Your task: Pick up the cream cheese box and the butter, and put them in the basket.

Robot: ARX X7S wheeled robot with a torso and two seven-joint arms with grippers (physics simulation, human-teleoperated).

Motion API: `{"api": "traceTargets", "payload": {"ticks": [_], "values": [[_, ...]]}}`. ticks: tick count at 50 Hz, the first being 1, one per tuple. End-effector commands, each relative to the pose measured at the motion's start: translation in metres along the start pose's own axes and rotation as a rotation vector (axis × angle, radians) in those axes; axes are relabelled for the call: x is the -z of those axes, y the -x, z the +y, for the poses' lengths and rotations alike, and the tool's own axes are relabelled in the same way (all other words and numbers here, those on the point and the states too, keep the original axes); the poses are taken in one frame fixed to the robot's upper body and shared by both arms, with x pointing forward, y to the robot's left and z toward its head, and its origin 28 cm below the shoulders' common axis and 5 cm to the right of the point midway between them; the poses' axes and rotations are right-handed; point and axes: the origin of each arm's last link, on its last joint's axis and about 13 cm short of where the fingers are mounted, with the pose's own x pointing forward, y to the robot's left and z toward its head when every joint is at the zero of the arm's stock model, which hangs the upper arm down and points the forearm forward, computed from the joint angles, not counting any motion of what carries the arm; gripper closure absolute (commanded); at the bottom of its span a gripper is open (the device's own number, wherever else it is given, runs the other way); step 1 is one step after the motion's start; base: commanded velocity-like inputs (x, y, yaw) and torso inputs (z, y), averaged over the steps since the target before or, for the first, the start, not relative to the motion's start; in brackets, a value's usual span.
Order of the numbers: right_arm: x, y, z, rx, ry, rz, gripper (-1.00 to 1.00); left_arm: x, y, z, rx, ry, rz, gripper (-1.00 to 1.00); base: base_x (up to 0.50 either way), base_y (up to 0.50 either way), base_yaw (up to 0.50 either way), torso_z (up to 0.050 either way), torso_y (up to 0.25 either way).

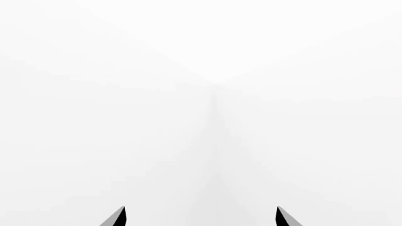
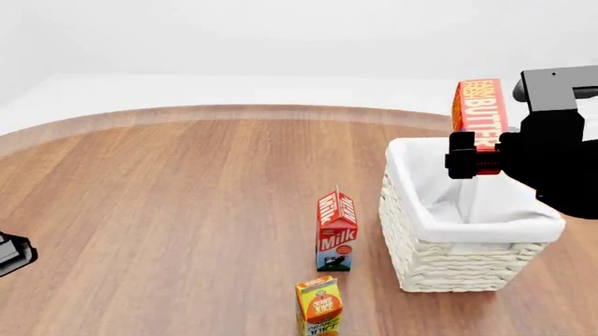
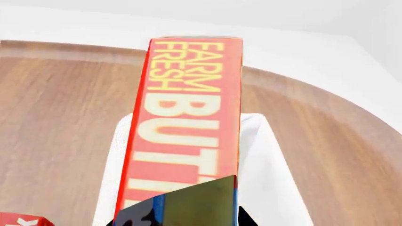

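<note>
1. A round wooden table [image 2: 168,210] fills most of the head view, with brown grain running across it.
2. Its curved edge [image 2: 234,110] is a paler band, passing from 9 o'clock over 12 o'clock toward 2 o'clock.
3. Behind the table lies a white floor [image 2: 187,87], and above it a plain white wall [image 2: 280,35].
4. The light is soft and even.
5. The left wrist view shows only white walls and two dark fingertips.

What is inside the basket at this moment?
Only white cloth liner shows inside the basket; its floor is hidden by the near wall. The butter hangs above it in the right gripper.
</note>
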Motion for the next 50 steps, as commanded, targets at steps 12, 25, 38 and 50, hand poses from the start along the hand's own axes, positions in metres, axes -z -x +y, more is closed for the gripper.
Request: {"api": "traceTargets", "payload": {"ticks": [12, 25, 38, 50], "values": [[0.011, -0.010, -0.008, 0.021, -0.021, -0.009, 1.00, -0.001, 0.000, 0.002, -0.004, -0.010, -0.019, -1.00, 0.00, 0.00, 0.00, 0.001, 0.002], [0.020, -0.019, -0.009, 0.033, -0.014, 0.014, 1.00, -0.001, 0.000, 0.001, -0.002, -0.010, -0.018, -1.00, 0.00, 0.00, 0.00, 0.001, 0.001], [0.025, -0.024, -0.007, 0.031, 0.004, 0.029, 1.00, -0.001, 0.000, 0.001, 0.000, -0.009, -0.019, -1.00, 0.00, 0.00, 0.00, 0.000, 0.002], [0.031, -0.032, -0.010, 0.052, -0.011, 0.044, 1.00, -0.001, 0.000, 0.000, 0.005, -0.007, -0.018, -1.00, 0.00, 0.00, 0.00, 0.001, 0.002]]}}
